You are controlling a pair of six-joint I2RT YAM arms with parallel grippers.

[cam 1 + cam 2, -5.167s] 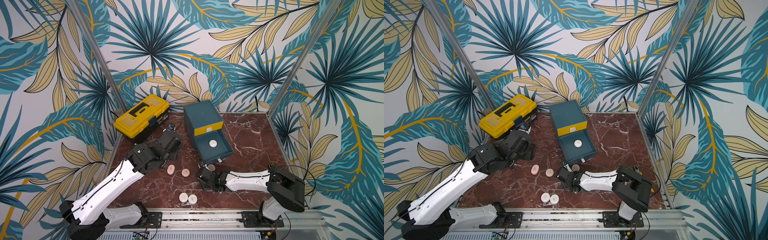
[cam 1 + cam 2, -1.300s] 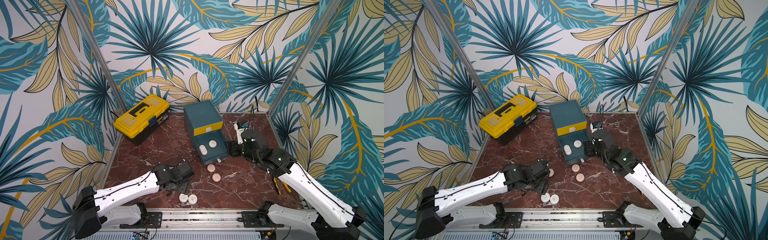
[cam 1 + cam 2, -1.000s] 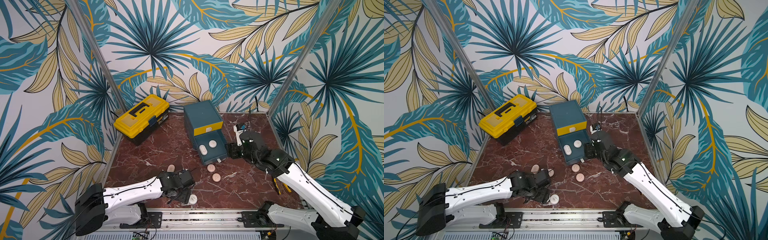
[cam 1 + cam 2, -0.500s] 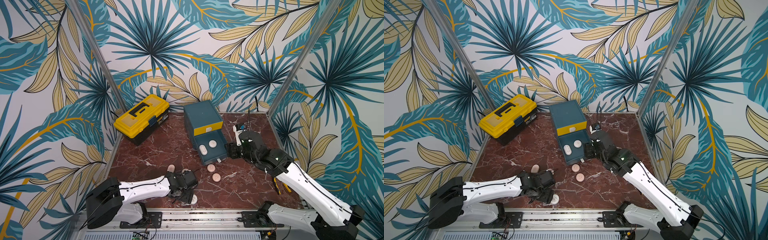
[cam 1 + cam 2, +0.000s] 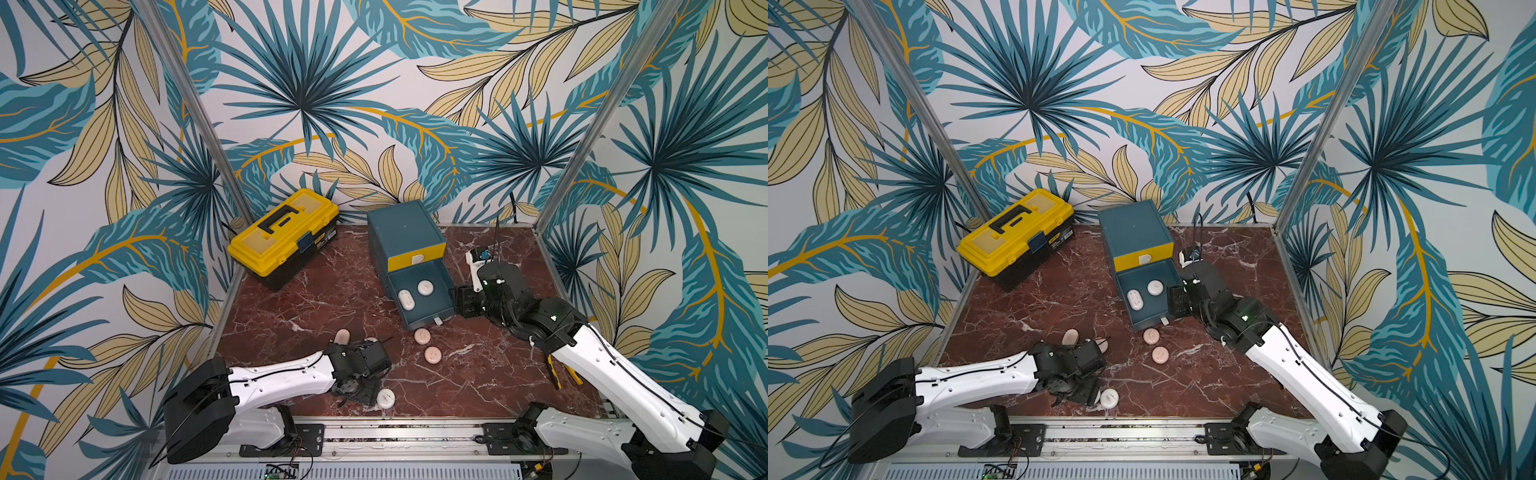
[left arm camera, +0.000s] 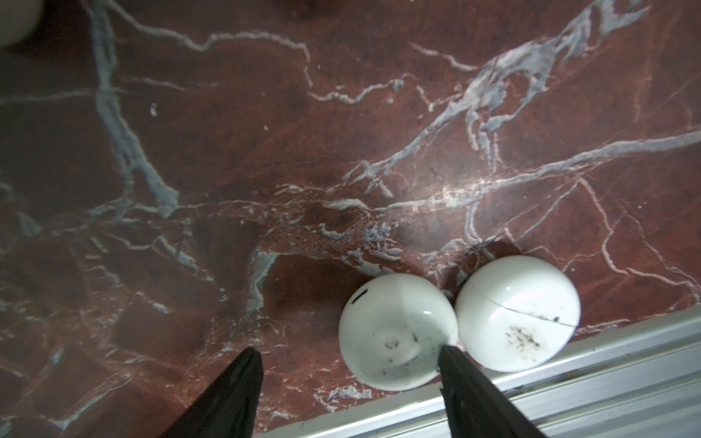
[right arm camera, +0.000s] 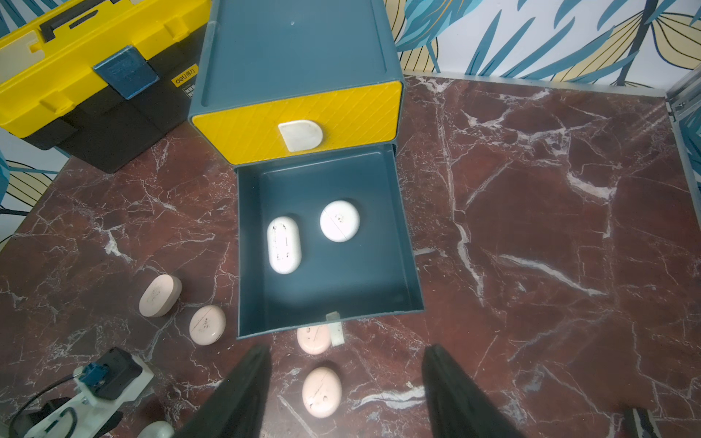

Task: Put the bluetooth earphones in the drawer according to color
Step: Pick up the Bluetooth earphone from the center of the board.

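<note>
Your left claw [image 6: 349,350] sits low at the near edge of the bench [image 5: 316,299], jaws apart and straddling one white case [image 6: 394,333]. One fingertip [image 6: 449,354] is at the seam where that case touches a second white case [image 6: 517,314], and the other fingertip stands clear over bare marble. Nothing is gripped.

Your right claw [image 7: 347,352] hangs open and empty just right of the chest [image 5: 405,232]. The chest's yellow top drawer [image 7: 303,125] is shut. The teal drawer [image 7: 341,280] under it is pulled out, with two white cases [image 5: 406,298] lying apart inside.

Two pink cases [image 5: 432,354] lie on the bench just near of that drawer's front, one partly under its lip. Two more lie further left, by your left arm's wrist. The yellow toolbox [image 5: 286,232] stands at the far left.
</note>
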